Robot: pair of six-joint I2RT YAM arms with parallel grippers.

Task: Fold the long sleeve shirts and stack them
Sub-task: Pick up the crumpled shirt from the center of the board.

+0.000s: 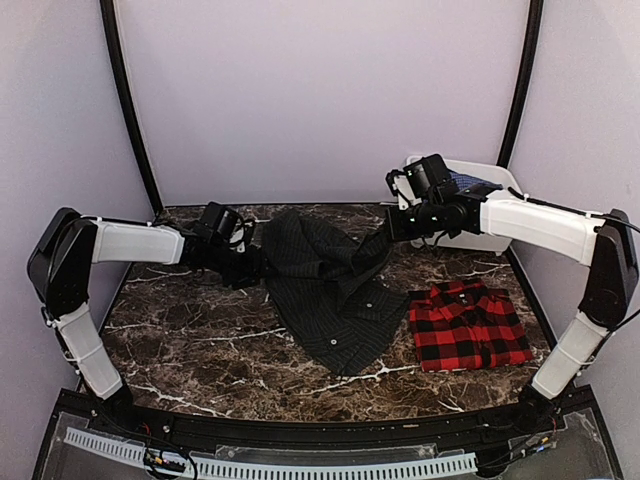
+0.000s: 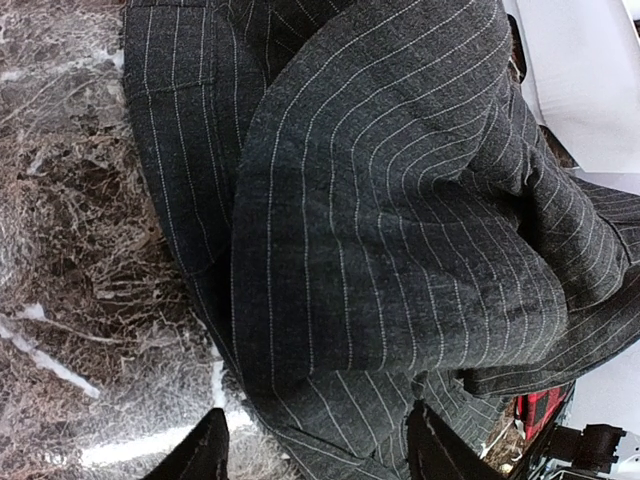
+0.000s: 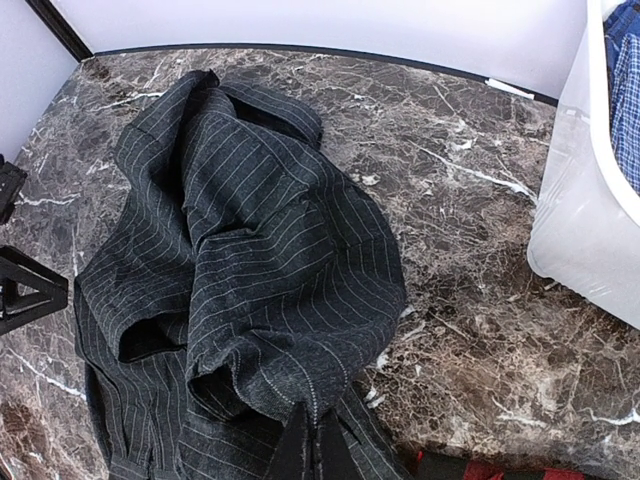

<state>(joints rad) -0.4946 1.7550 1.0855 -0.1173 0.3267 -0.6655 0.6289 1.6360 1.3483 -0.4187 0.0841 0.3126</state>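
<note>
We see a charcoal-black pinstriped button-up shirt [image 1: 325, 290] lying crumpled at the middle of the dark brown marble table [image 1: 180, 340], its buttoned front spread toward the near edge and its far part bunched into loose folds. The left gripper [image 1: 252, 268] sits low at the shirt's left edge; in the left wrist view its two dark fingers [image 2: 205, 450] stand well apart, with the striped hem lying between them and the cloth [image 2: 380, 250] heaped just beyond, not pinched. The right gripper [image 1: 397, 230] hangs over the far right part of the shirt. From its own camera we see the fingers pressed together [image 3: 312, 450] on a fold of the striped cloth [image 3: 250, 260], which rises off the table up to them, so this gripper holds the shirt. A red-and-black buffalo plaid shirt [image 1: 468, 325] lies folded into a neat rectangle on the right side of the table, near the front, just beside the pinstriped shirt's right edge and apart from both grippers. In the far right corner stands a white plastic bin [image 1: 490, 170] with a blue checked cloth [image 3: 625, 80] inside it.
</note>
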